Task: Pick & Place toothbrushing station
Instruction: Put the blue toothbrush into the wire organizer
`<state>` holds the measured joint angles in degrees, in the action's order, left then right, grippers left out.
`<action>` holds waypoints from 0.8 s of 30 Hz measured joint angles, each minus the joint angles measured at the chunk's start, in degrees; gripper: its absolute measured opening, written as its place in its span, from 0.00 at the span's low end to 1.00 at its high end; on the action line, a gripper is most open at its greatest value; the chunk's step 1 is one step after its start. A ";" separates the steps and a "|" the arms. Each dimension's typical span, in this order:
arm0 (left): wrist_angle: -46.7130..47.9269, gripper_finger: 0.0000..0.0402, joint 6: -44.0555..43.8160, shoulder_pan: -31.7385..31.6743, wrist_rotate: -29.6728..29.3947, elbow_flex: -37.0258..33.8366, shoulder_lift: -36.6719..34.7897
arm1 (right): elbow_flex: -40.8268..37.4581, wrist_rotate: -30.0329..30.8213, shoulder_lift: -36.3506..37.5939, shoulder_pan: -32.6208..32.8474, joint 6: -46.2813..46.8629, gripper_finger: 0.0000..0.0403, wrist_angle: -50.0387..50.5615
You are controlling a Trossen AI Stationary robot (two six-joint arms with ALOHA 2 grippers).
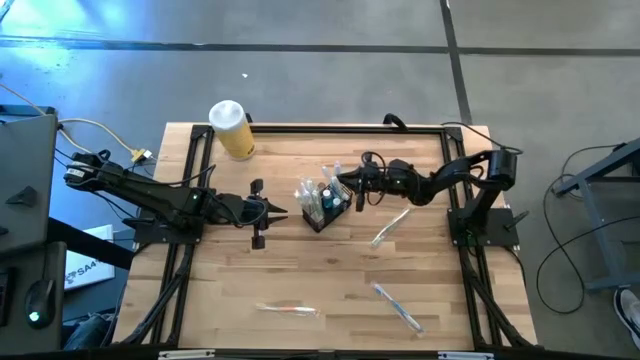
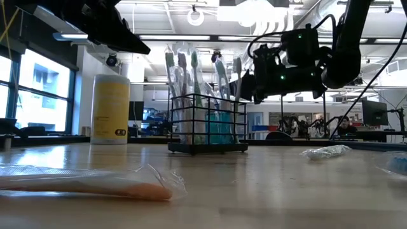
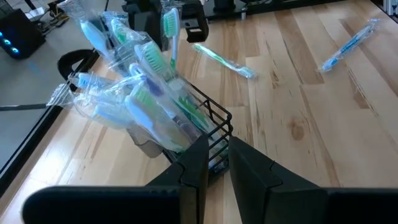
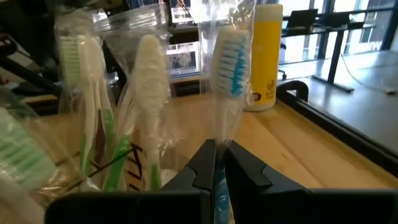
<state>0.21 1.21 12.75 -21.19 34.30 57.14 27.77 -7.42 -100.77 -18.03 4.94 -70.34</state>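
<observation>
1. The tabletop (image 1: 300, 260) has a dark rail along its far edge and both sides; its middle and near half lie mostly bare.
2. Three wrapped toothbrushes lie loose on that open wood: one near the front-left (image 1: 287, 309), one near the front-right (image 1: 397, 306), one (image 1: 390, 227) just right of centre.
3. A yellow jar (image 1: 231, 130) with a white lid stands at the far-left corner, well apart from both arms.
4. The caddy (image 1: 325, 205) stands upright slightly behind the tabletop's centre, between the two grippers, packed with wrapped toothbrushes.
5. The left gripper (image 1: 278, 213) hangs just left of the caddy, pointing at it; its jaws are narrow with a thin gap and hold nothing. In the left wrist view its fingertips (image 3: 198, 155) sit just short of the caddy's wire rim.
6. The right gripper (image 1: 343, 183) is at the caddy's far-right side, above the rim. In the right wrist view its jaws are pinched on a wrapped blue-bristled toothbrush (image 4: 231, 59) that stands upright among the others.
</observation>
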 joint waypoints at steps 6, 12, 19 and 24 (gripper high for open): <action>0.00 0.15 0.00 0.00 0.00 0.00 0.00 | 0.04 0.02 0.01 -0.04 1.55 0.04 1.77; 0.00 0.15 0.00 0.00 0.00 0.00 0.00 | 0.04 4.38 0.60 0.68 1.29 0.07 2.58; 0.04 0.15 0.00 0.00 0.00 0.00 0.00 | 0.04 5.96 1.49 1.25 0.80 0.24 2.66; 0.49 0.15 -0.02 0.00 0.00 0.02 0.00 | 0.02 5.91 1.49 1.27 -3.61 0.40 2.94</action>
<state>0.69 1.19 12.75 -21.19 34.32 57.14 27.80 -1.51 -99.29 -16.75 1.33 -67.40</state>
